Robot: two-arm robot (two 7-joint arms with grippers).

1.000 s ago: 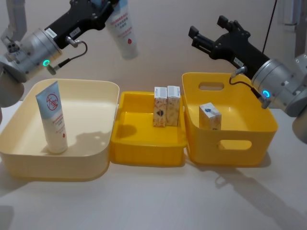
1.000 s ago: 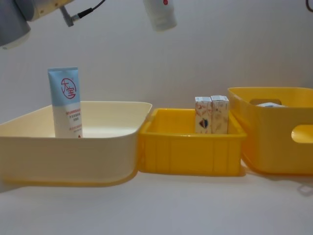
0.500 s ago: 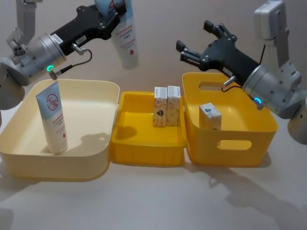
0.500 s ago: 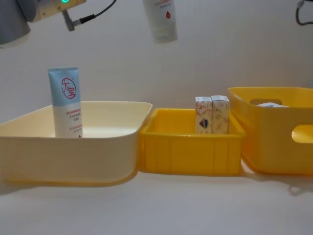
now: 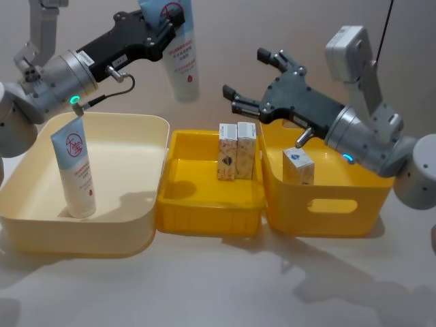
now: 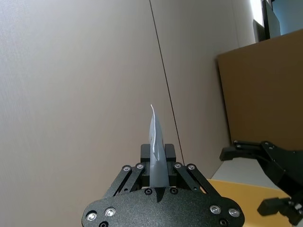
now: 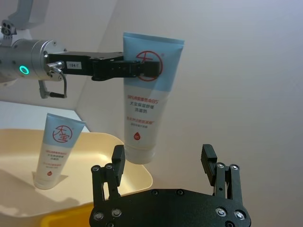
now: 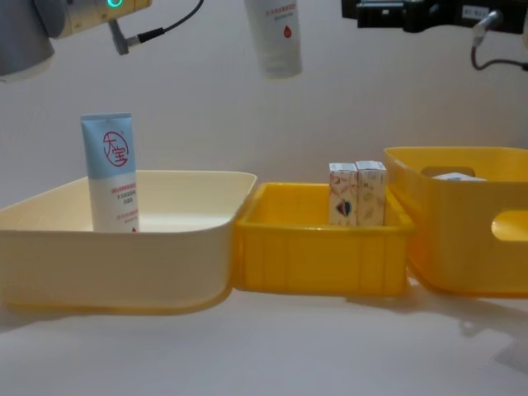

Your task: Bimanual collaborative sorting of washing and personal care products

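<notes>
tube [image 5: 180, 51] of the blue-and-white kind hangs in the air, cap end down, above the gap between the cream bin [image 5: 136, 120] and the shallow yellow tray [image 5: 204, 221], touching neither. the left gripper [image 5: 165, 19] is clamped across its flat crimped top, right on the red logo. a second tube [image 5: 75, 167] stands upright inside the cream bin, two small cartons [image 5: 236, 150] stand side by side at the back of the tray, and another carton [image 5: 298, 165] sits in the deep yellow bin [image 5: 327, 211] on the right. the right gripper [image 5: 248, 80] hovers above the tray's far edge with its fingers spread wide and nothing in them, aimed at the hanging tube but well apart from it. this looks to me like a hand-over being set up; next the spread fingers would need to line up around the tube's white lower body, below the other grip, and close before the left one lets go. everything rests on a plain pale table [image 5: 218, 286], with a bare beige wall behind and a brown board [image 6: 265, 85] off to one side.
</notes>
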